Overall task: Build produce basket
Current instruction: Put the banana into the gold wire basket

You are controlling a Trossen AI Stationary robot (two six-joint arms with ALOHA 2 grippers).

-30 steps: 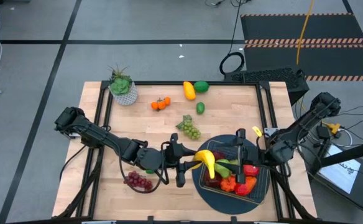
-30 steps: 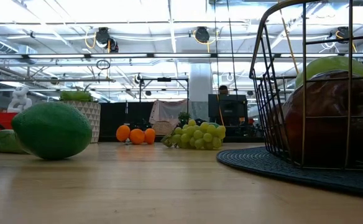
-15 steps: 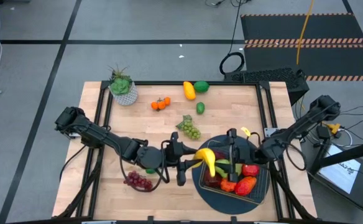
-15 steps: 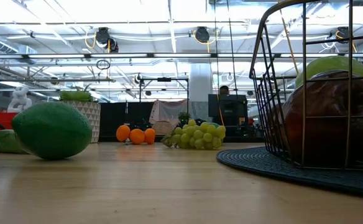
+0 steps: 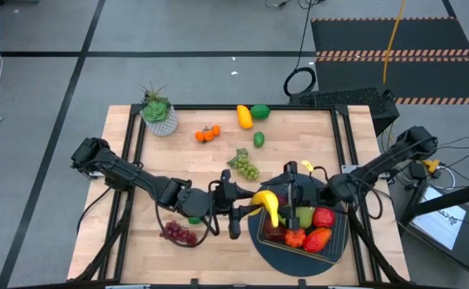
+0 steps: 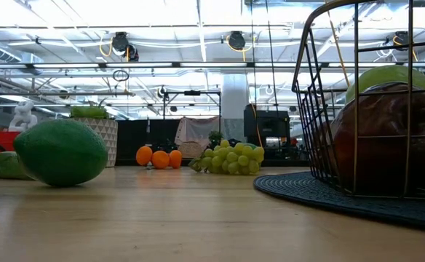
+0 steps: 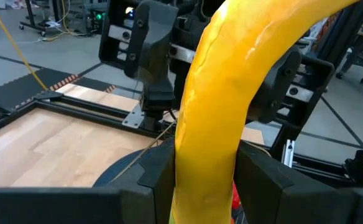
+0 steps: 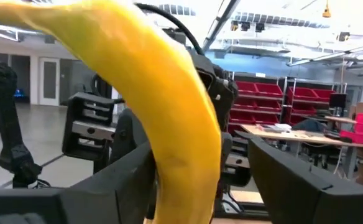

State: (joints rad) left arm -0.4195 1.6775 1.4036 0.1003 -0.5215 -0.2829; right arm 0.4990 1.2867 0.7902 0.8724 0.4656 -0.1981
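Note:
My left gripper (image 5: 249, 210) is shut on a yellow banana (image 5: 267, 209) above the left rim of the dark wire basket (image 5: 331, 233). The basket stands on a round dark blue mat (image 5: 271, 253) and holds red, orange and green produce (image 5: 315, 229). My right gripper (image 5: 289, 195) reaches in from the table's right, open. Its fingers stand on either side of the banana (image 8: 175, 124). My left gripper pinches the banana's lower part (image 7: 203, 186) between its two fingers (image 7: 160, 177). They come in about level from the table's left. The banana is lifted clear and arcs up out of the hold. My right gripper: I cannot tell whether its fingers (image 8: 135, 177) touch the banana.
Loose produce lies on the wooden table: green grapes (image 5: 244, 166), a lime (image 5: 259, 139), oranges (image 5: 207, 134), a yellow piece (image 5: 244, 116) beside a green one (image 5: 259, 111), purple grapes (image 5: 178, 234). A potted plant (image 5: 159, 112) stands at the far left.
My right gripper has moved toward the table's left over the basket and closed in on the banana, which now lies between its fingers. My left gripper and the banana have kept still.

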